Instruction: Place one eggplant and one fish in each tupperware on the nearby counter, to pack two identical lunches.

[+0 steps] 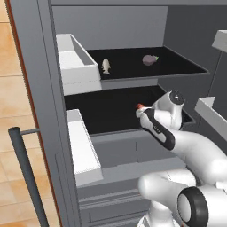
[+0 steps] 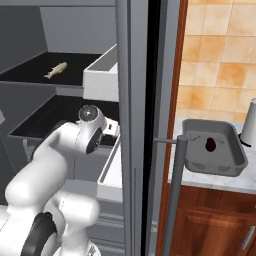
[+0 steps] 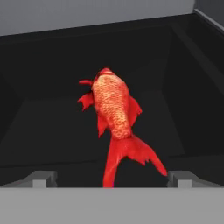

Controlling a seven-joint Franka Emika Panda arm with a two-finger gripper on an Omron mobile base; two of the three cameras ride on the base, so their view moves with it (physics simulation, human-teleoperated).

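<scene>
The light in all three views is even and soft, without a clear source, as is usual in a rendered scene. The inside of the fridge is dim: its black shelves (image 1: 177, 64) take almost no light and show no detail. The white arm (image 1: 195, 150) is bright, with gentle grey shading on its round parts and no hard glare. The tiled wall (image 2: 215, 55) and the worktop (image 2: 220, 177) look warmer and brighter than the fridge. Shadows under the objects are weak. In the hand view the red fish (image 3: 114, 113) is vivid against the dark shelf, but slightly soft. Edges look a little jagged; straight lines stay straight at the borders.
</scene>
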